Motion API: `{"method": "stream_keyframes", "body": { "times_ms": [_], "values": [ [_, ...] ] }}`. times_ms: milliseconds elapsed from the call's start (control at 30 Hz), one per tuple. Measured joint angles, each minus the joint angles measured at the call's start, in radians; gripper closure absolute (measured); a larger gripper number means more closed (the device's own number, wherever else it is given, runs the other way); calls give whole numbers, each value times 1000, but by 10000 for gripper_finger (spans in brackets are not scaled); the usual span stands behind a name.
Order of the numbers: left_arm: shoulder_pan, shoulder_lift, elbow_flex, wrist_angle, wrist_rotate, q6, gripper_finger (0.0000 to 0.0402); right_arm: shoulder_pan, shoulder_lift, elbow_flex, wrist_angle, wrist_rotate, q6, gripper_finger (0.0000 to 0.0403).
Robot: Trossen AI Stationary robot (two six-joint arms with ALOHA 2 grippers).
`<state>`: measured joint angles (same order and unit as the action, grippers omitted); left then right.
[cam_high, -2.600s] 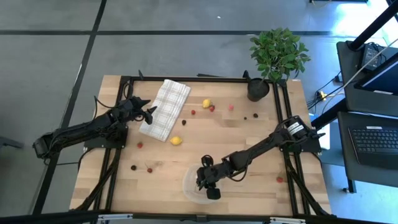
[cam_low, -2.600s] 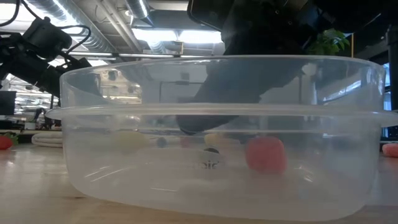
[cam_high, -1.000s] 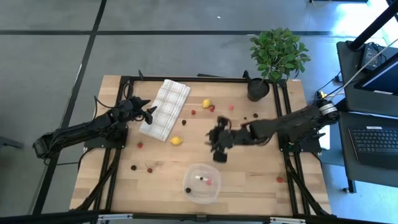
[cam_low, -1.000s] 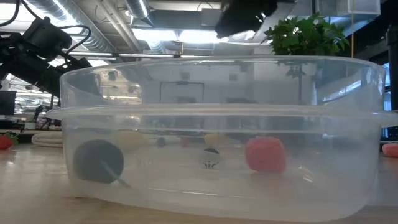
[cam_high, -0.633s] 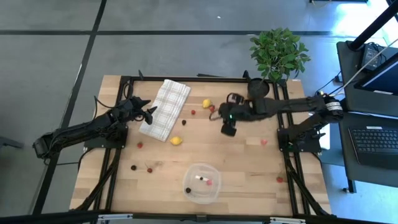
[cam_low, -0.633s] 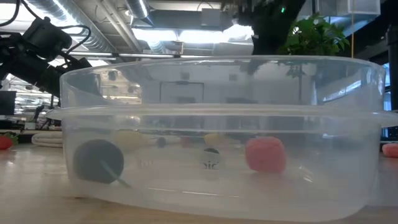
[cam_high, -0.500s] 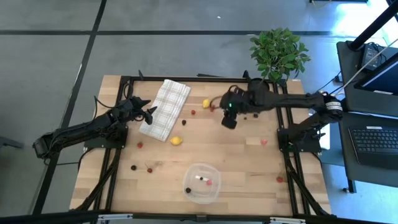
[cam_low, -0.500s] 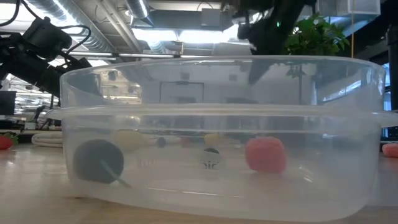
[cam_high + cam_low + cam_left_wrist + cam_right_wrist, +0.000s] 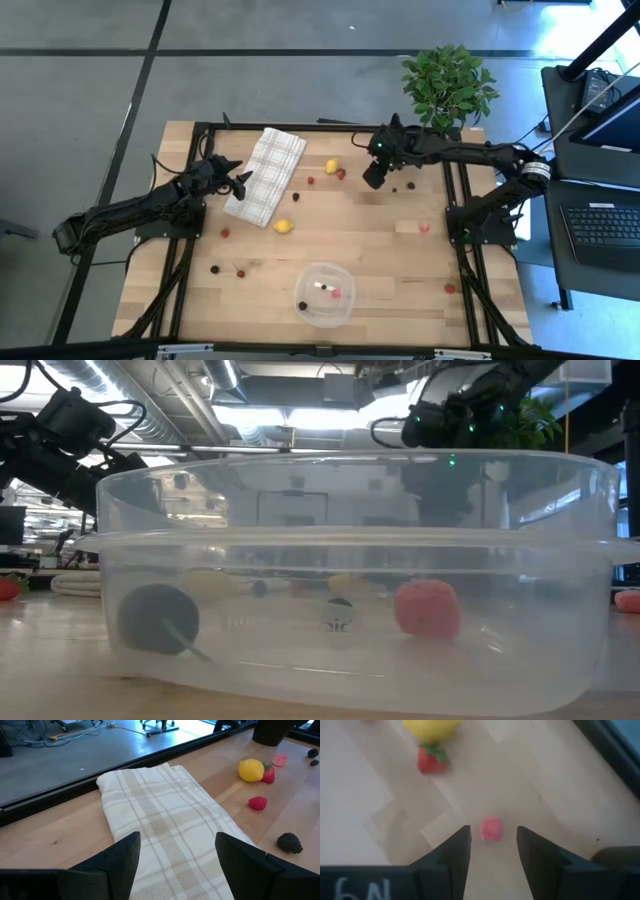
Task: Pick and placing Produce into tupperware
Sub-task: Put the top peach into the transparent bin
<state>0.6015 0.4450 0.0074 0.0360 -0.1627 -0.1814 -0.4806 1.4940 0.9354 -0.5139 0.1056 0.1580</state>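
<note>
Clear plastic tub (image 9: 327,295) holds only three pieces — most fruit lies loose on the bench (image 9: 400,260). Right gripper (image 9: 492,845), jaws spread and empty, hovers over a pink berry (image 9: 491,828) between them; left gripper (image 9: 175,855) waits spread over the cloth (image 9: 165,825).

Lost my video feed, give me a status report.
Right gripper open, empty, above pink berry. Left gripper open over checked cloth. Tupperware holds a few pieces. Nothing in the way.
</note>
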Motion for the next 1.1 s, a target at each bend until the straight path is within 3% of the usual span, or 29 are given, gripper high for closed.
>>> {"method": "stream_keyframes", "body": {
  "times_ms": [467,633,1100],
  "values": [
    [0,0,0,1,0,8,151,-8,0,-164,260,-5,90,240],
    [0,0,0,1,0,8,151,-8,13,-176,272,-5,99,240],
    [0,0,0,1,0,8,151,-7,183,-173,327,-2,98,241]
  ]
}}
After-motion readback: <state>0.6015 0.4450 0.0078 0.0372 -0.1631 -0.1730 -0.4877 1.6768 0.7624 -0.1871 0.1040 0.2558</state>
